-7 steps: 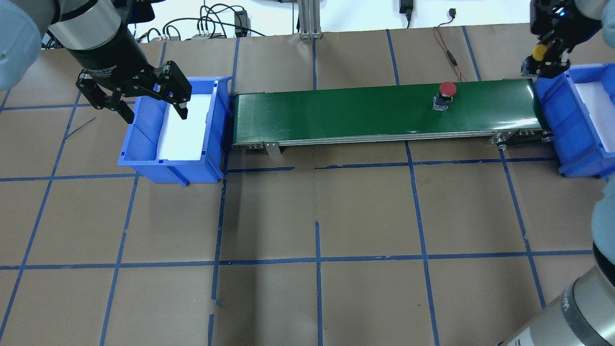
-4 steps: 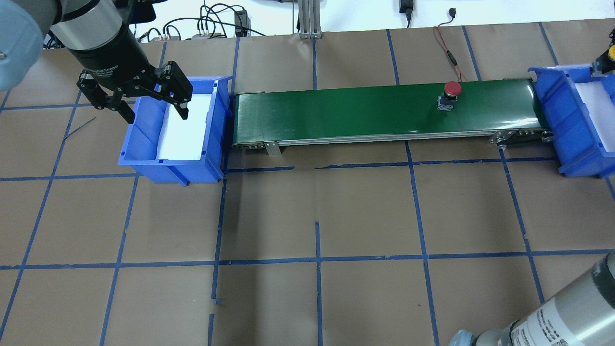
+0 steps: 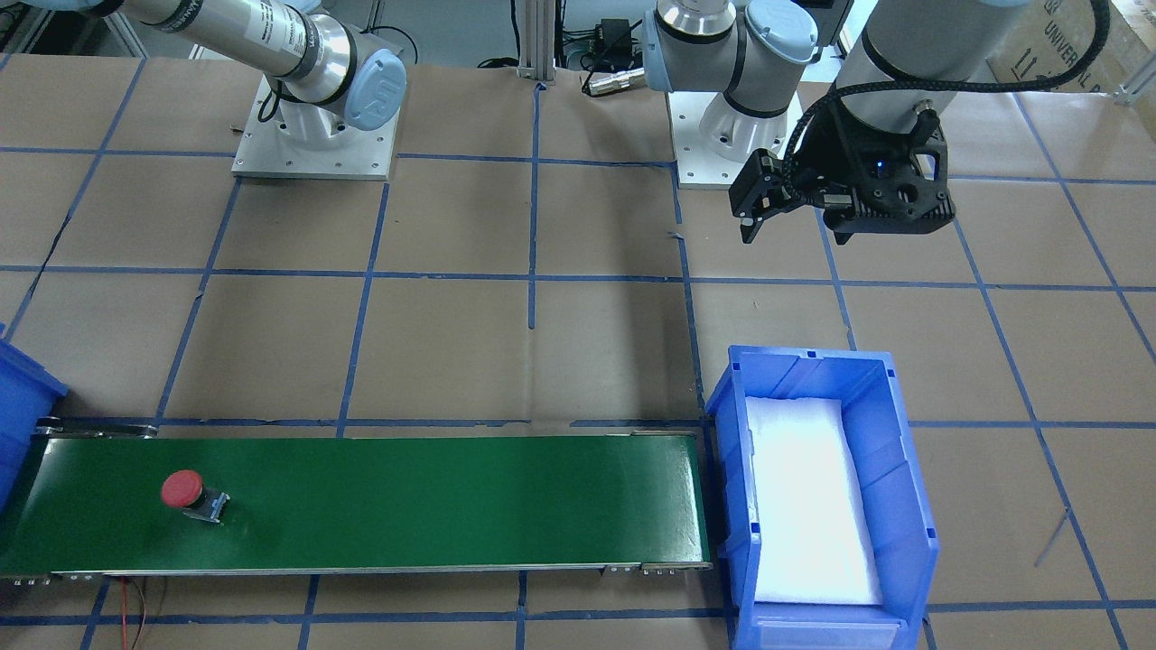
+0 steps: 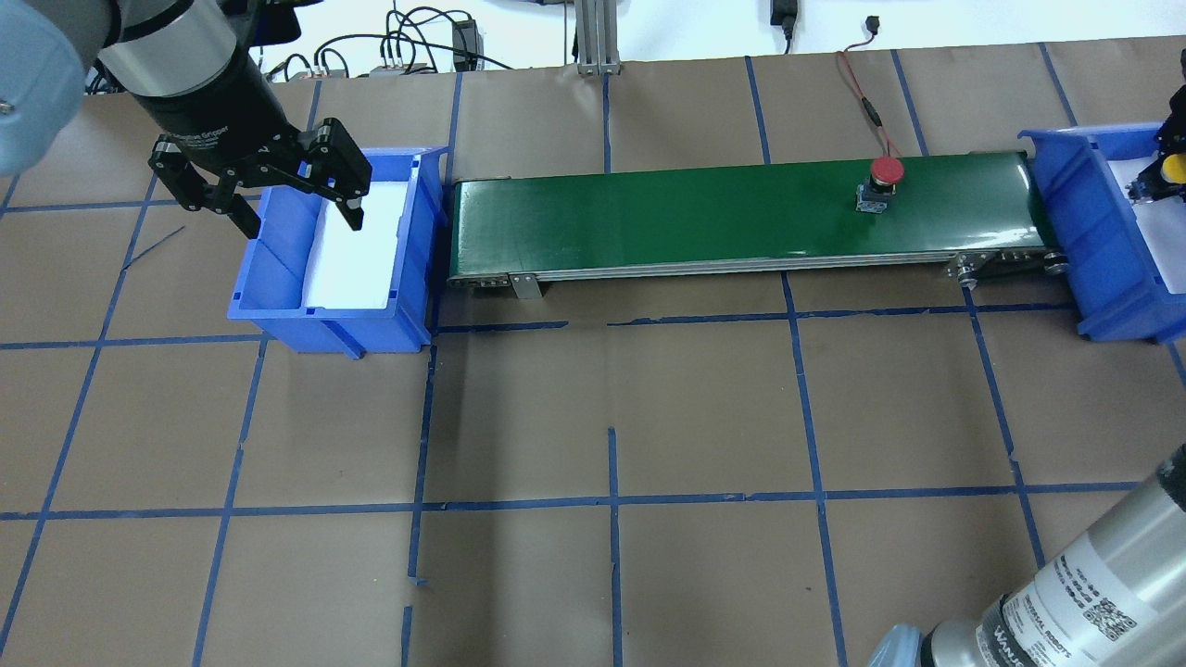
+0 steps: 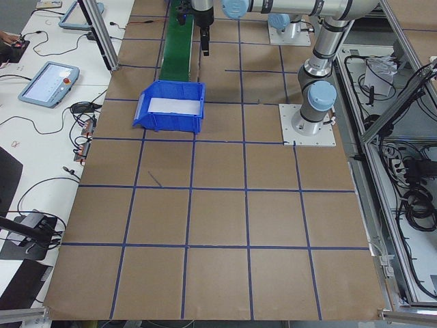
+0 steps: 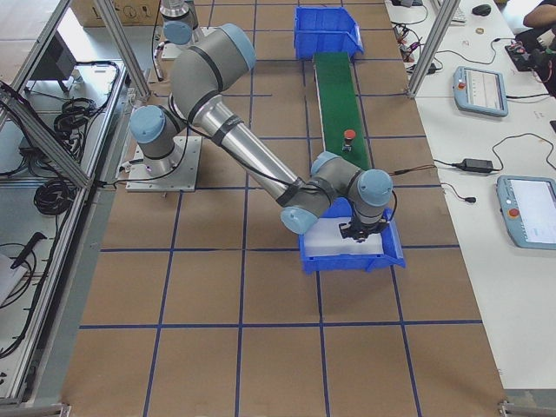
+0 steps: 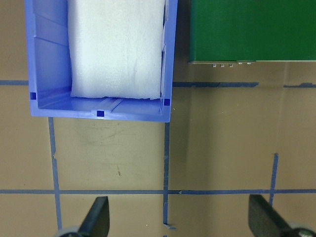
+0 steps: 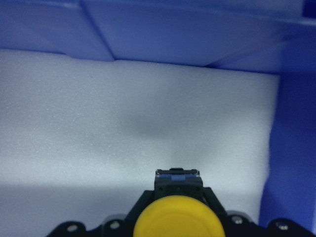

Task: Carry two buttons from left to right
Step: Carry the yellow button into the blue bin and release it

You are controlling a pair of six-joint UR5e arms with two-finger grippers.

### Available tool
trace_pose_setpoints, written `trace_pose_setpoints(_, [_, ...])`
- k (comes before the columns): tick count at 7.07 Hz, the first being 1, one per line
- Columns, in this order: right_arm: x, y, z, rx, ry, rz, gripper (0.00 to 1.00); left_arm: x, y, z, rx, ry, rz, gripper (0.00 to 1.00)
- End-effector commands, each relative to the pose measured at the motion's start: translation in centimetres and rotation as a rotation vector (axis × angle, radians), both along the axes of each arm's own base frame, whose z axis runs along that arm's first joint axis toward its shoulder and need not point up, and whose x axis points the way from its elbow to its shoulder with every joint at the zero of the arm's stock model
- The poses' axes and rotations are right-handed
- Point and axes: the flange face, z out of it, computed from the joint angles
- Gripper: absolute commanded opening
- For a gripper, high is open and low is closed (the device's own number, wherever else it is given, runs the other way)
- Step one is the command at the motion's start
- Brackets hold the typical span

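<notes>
Gripper states and part locations are as follows.

Right arm: the right gripper is clamping the yellow button by its dark block body, and the round cap is facing the wrist camera. The gripper is holding the part inside the blue bin at the right edge of the overhead view, low over the white foam liner. Whether the body is touching the foam cannot be determined.

Left arm: the left gripper is standing wide open and is carrying nothing. In the front-facing view it is hanging above the tabletop in the upper right of the frame. There it is sitting clear of the second blue bin and on the side toward the robot bases. In the overhead view its fingers are overlapping that bin at the upper left. The left wrist view is showing this bin's foam pad in the upper left of the frame.

The red button is sitting on the green conveyor belt, well apart from both grippers. It is lying right of centre in the overhead view and at the lower left in the front-facing view. That places it toward the belt end nearest the bin with the yellow button.

The belt is running between the two bins across the brown, blue-taped tabletop.
</notes>
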Motion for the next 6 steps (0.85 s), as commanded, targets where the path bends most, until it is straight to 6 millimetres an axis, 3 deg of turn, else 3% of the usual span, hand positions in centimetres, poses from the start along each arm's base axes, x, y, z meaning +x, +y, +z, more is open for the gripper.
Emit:
trace_pose_setpoints(1, [-0.3,1.0,-0.4,0.057,0.053,-0.010,0.21,0.0,0.0,0.1,-0.002,0.000,0.002,1.00])
trace_pose_setpoints(4, [-1.8,2.2,-1.1,0.072,0.044,-0.043,0.24,0.0,0.0,0.1,-0.002,0.000,-0.001,1.00])
trace_pose_setpoints(5, [-1.6,2.2,-0.8,0.058,0.032,-0.044,0.91,0.0,0.0,0.1,-0.002,0.000,-0.001,1.00])
trace_pose_setpoints(6, [-1.8,2.3,0.3,0.047,0.043,-0.046,1.00,0.0,0.0,0.1,-0.002,0.000,-0.001,1.00])
